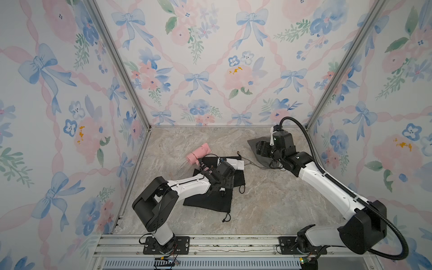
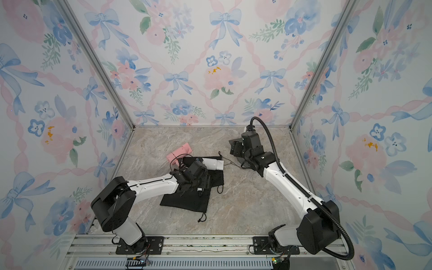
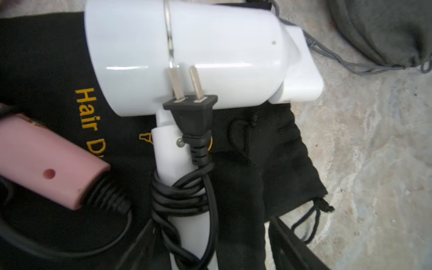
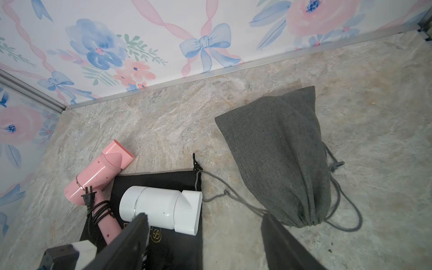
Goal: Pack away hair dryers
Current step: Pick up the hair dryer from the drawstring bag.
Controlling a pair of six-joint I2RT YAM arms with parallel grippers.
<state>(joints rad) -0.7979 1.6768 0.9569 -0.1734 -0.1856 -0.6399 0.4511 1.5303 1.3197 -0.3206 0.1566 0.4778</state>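
Note:
A white hair dryer (image 3: pixel 198 53) lies on a black pouch (image 3: pixel 46 58) with gold lettering, its black cord wound round the handle. My left gripper (image 3: pixel 210 224) is open, its fingers on either side of that handle with a gap. In both top views the white dryer (image 1: pixel 236 163) (image 2: pixel 214 163) shows just beyond the left wrist. A pink hair dryer (image 1: pixel 198 152) (image 4: pixel 98 180) lies beside it, its handle on the pouch. My right gripper (image 4: pixel 204 216) is open and holds nothing, above the floor between the white dryer (image 4: pixel 159 208) and a grey pouch (image 4: pixel 280 152).
A second black pouch (image 1: pixel 210 201) lies flat in front of the left gripper, its drawstring (image 1: pixel 225 216) trailing forward. The grey pouch's cords (image 4: pixel 219 194) run across the marble floor toward the black pouch. Flowered walls enclose three sides.

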